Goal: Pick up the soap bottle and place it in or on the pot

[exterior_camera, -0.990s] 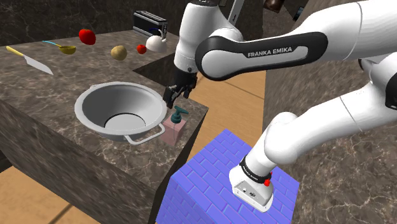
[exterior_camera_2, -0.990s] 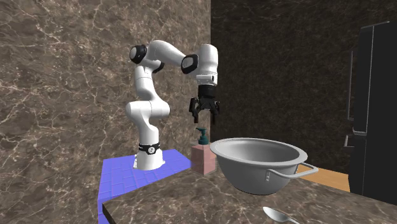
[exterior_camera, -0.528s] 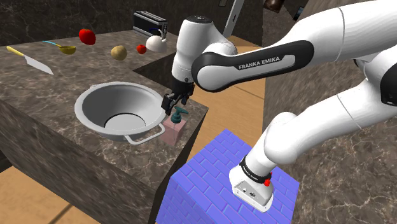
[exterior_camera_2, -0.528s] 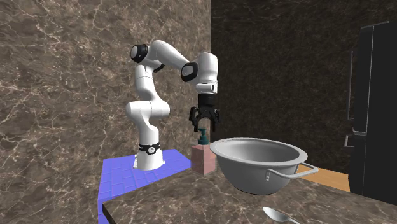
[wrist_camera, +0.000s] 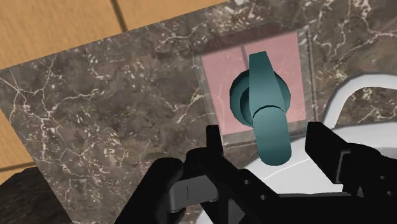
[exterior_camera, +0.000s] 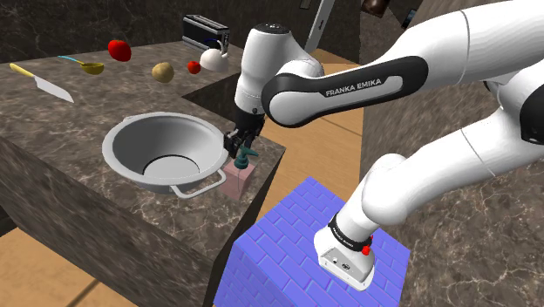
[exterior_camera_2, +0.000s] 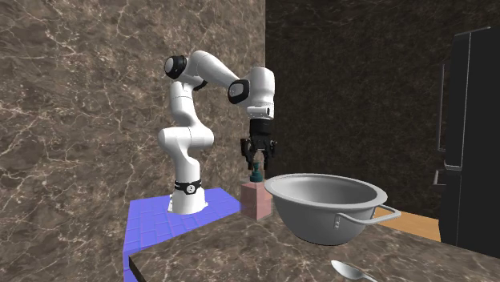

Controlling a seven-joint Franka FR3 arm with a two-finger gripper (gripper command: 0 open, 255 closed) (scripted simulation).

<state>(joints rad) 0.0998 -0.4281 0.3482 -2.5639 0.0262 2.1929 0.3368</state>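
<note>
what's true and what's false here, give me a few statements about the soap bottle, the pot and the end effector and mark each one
1. The soap bottle stands upright on the counter beside the pot. True.
2. The end effector is shut on the bottle's pump. False: its fingers stand apart, one on either side of the teal pump.
3. The soap bottle sits inside the pot. False: it is outside, next to the pot's handle.
4. A knife lies on the counter, apart from the pot. True.
5. The bottle's body is blue. False: it is pink.
</note>
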